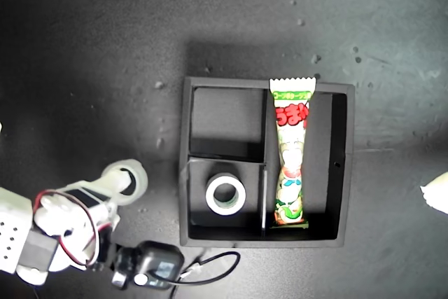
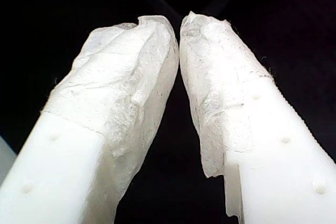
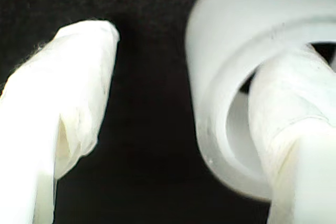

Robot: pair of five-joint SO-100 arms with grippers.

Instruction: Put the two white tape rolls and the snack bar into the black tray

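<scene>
Jaws apart, 1 inside tape roll (image 3: 231, 103).

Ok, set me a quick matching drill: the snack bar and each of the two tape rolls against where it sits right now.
Things:
1. snack bar
2. first tape roll
3. second tape roll

Places:
A. outside the black tray, hooked on one finger of my second end effector
B. the tray's long compartment
C. a small tray compartment

Pairs: 1-B, 2-C, 3-A

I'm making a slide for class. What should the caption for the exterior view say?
One tape roll and the snack bar lie in the black tray; another tape roll hangs on my second gripper.
</scene>
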